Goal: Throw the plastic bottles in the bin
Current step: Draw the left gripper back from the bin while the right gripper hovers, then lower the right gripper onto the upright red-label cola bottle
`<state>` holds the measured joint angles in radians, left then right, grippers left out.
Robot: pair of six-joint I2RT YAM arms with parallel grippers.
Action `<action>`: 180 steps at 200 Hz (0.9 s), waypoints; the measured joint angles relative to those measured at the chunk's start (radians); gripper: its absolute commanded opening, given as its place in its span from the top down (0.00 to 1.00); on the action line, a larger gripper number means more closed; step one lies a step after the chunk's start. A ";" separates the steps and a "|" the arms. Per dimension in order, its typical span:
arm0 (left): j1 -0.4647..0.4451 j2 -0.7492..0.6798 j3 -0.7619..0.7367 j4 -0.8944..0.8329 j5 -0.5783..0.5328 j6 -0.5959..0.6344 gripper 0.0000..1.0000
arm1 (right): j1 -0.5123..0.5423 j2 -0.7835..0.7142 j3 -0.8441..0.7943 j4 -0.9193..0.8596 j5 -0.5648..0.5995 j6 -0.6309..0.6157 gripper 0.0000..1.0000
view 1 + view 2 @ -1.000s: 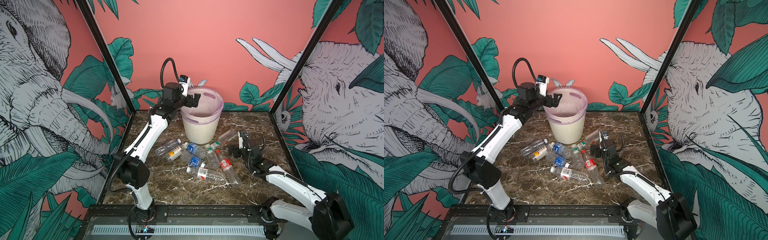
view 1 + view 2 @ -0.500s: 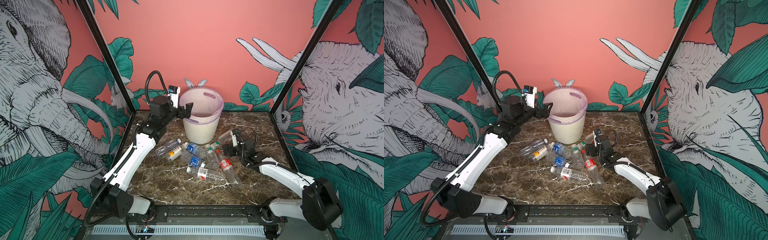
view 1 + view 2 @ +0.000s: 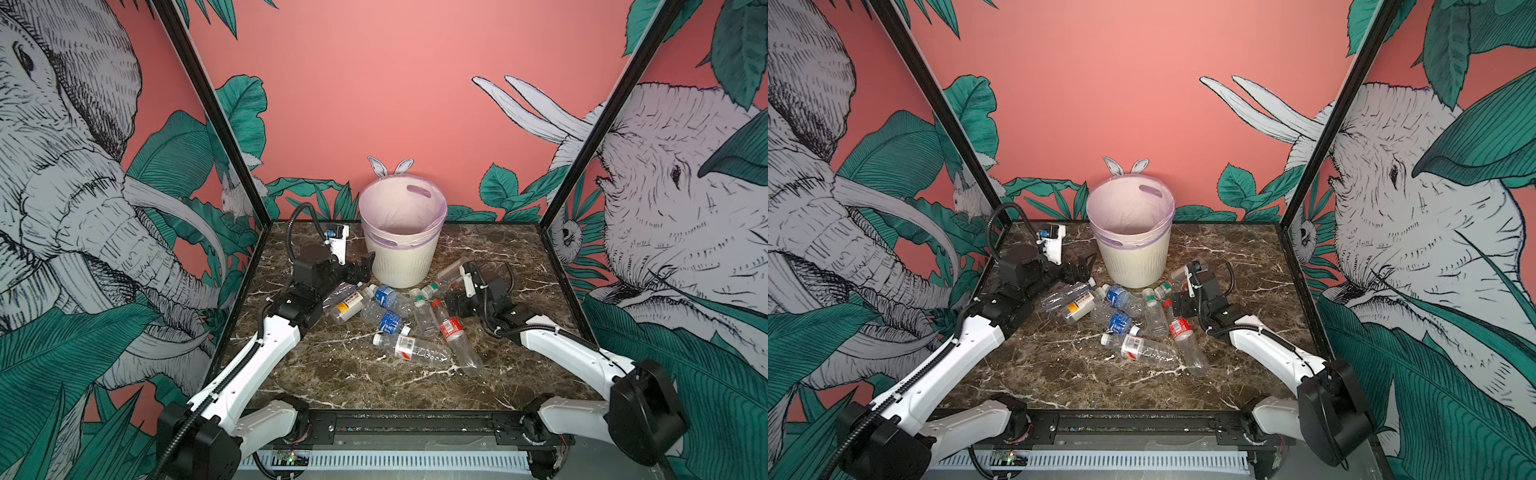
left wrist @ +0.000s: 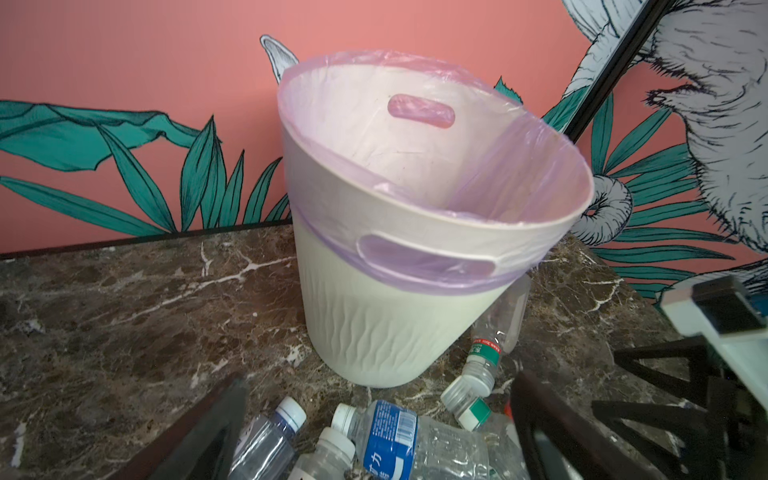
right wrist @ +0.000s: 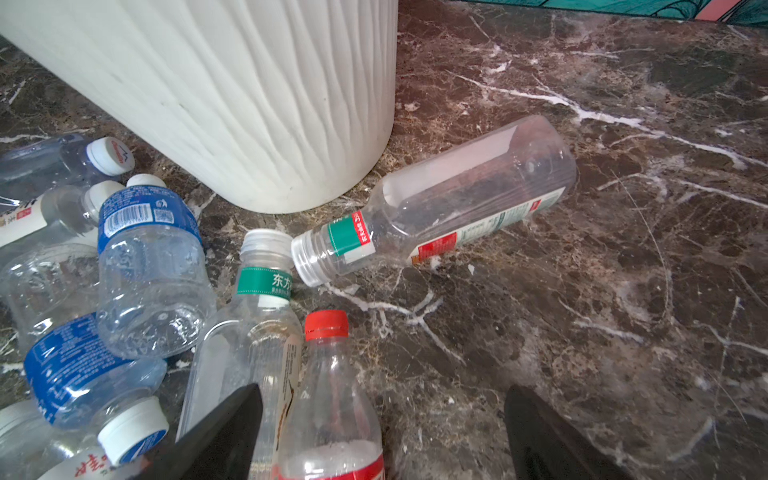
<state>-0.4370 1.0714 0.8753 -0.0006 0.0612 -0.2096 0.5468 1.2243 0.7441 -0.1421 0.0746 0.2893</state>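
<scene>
- One brown marble tabletop (image 3: 332, 374) carries everything noted below.
- At its back stands the bin (image 3: 401, 262), cream, ribbed and upright, with a pale lilac liner (image 4: 415, 274) folded over its rim.
- To the left of the bin in both top views, the left gripper (image 3: 362, 268) hangs just beside the lower wall, over the edge of the bottle heap. Its fingers (image 4: 216, 424) are spread wide and hold nothing.
- On the other side of the bin, low and in front of its base, is the right gripper (image 5: 384, 390). Its fingers (image 5: 232, 432) stand well apart. A red-capped bottle (image 5: 328, 395) lies between them, close to one finger, and no pinch on it is visible.
- The plastic bottles (image 3: 390, 297) all lie on their sides in a loose heap on the tabletop, outside the bin and in front of its base.
- A green-banded bottle (image 5: 436, 208) lies just beside the bin's base, its neck pointing toward the heap.
</scene>
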 measured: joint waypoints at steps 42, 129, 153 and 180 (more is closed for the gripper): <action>-0.113 -0.077 -0.155 0.030 -0.079 0.018 0.03 | 0.056 -0.128 -0.003 -0.116 0.034 0.023 0.08; -0.190 -0.155 -0.459 0.152 -0.128 0.033 0.04 | 0.143 -0.151 -0.039 -0.277 0.068 0.081 0.11; -0.198 -0.171 -0.512 0.194 -0.126 0.045 0.04 | 0.161 -0.138 -0.039 -0.297 0.068 0.089 0.11; -0.202 -0.172 -0.557 0.237 -0.125 0.051 0.04 | 0.175 -0.119 -0.039 -0.314 0.068 0.096 0.11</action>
<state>-0.6392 0.8993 0.3180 0.2367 -0.0639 -0.1581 0.7216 1.1053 0.7052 -0.4561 0.1421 0.3855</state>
